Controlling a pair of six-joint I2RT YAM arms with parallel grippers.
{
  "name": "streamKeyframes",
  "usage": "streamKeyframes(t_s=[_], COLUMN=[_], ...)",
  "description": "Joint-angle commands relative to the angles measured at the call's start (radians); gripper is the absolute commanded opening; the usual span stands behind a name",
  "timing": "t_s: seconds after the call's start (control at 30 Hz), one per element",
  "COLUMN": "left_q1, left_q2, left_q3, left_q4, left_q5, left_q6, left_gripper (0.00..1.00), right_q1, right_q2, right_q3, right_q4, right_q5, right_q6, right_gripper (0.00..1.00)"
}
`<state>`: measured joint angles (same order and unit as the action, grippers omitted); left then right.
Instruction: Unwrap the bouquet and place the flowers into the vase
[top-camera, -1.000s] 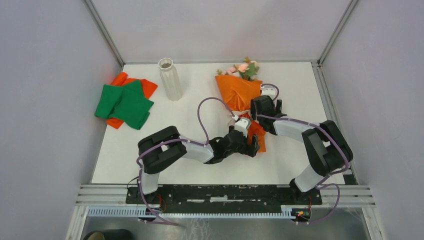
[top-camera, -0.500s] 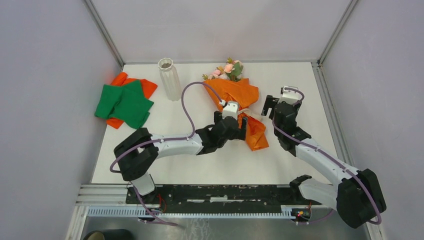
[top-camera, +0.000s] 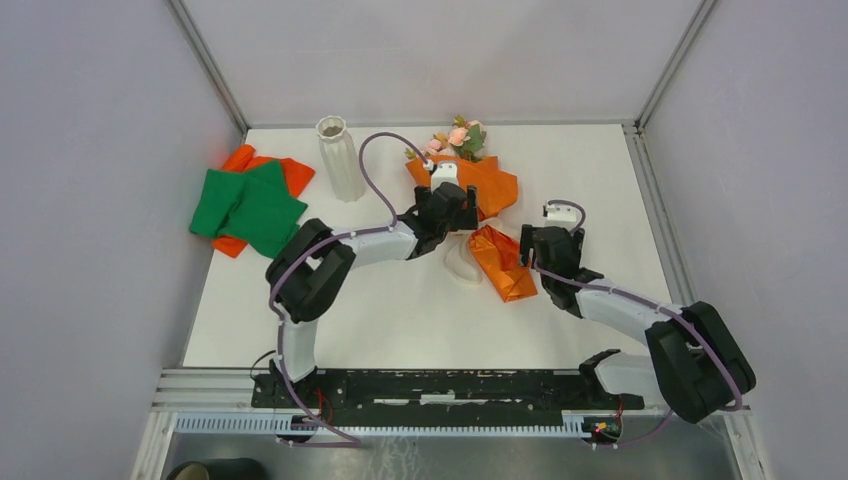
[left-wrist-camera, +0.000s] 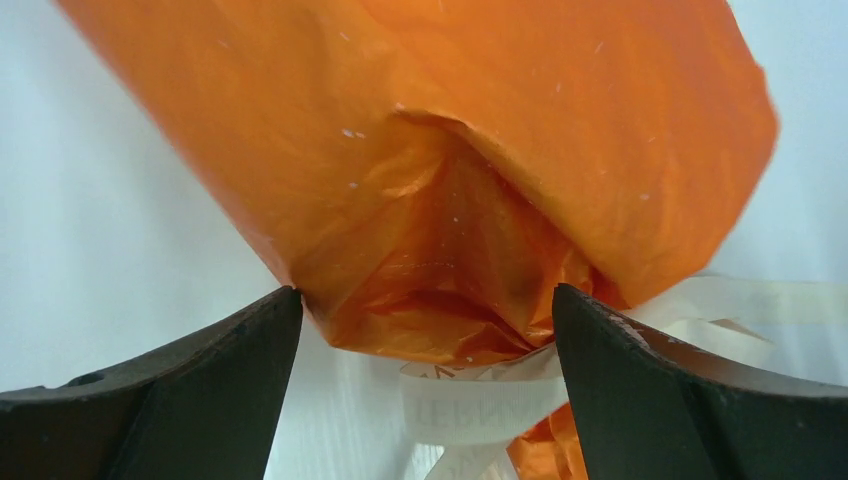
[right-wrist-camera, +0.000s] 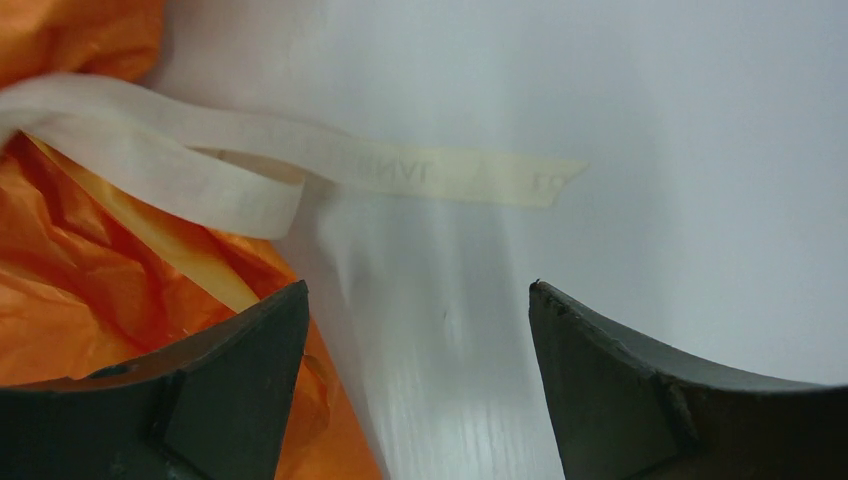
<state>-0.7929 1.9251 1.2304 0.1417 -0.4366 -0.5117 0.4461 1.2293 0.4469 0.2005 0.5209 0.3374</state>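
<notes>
So the thing that matters here is how the bouquet (top-camera: 485, 185) lies compared to the two pincers. Its long axis runs away from the arm bases, tilted a bit. The flowers (top-camera: 458, 138) are at the far end and a crumpled paper tail is at the near end, all lying flat on the tabletop (top-camera: 400, 310). The left pincer (left-wrist-camera: 425, 292) is wide open and straddles the wrap at its pinched waist. From its own camera the orange paper fans out straight ahead between the fingers, with the ribbon (left-wrist-camera: 470, 400) loose just behind the tips. The fingers sit right at the paper's edges, but I can't tell if they're touching it. The right pincer (right-wrist-camera: 417, 285) is open too, with mostly bare tabletop and the edge of the orange tail between its fingers. The rest of the tail and a strand of ribbon are just off to its left, close but not between the fingers. My read is that the left arm is the nearer one for the body of the wrap, and the right is better placed for the tail end. Any peel probably needs to go sideways across that long axis, not along it. The vase (top-camera: 340, 160) stands upright well off to the left pincer's left, apart from the bouquet. Nothing is in it yet as far as I can see, so the stems have a sideways trip later.
</notes>
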Motion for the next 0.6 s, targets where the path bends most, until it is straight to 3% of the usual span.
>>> streamKeyframes(t_s=[0.0,0.57], left_q1=[-0.011,0.035], left_q2=[0.096,0.167], left_q3=[0.097,0.243], left_q4=[0.01,-0.016], left_q5=[0.051,0.078], left_q6=[-0.001,0.045], left_gripper=[1.0,1.0], right_q1=[0.035,0.224], right_q2=[0.06,0.19], right_q3=[-0.001,0.063], right_q4=[0.036,0.075], right_q5=[-0.021,-0.05], right_q6=[0.034,0.061], right_gripper=[0.84,0.83])
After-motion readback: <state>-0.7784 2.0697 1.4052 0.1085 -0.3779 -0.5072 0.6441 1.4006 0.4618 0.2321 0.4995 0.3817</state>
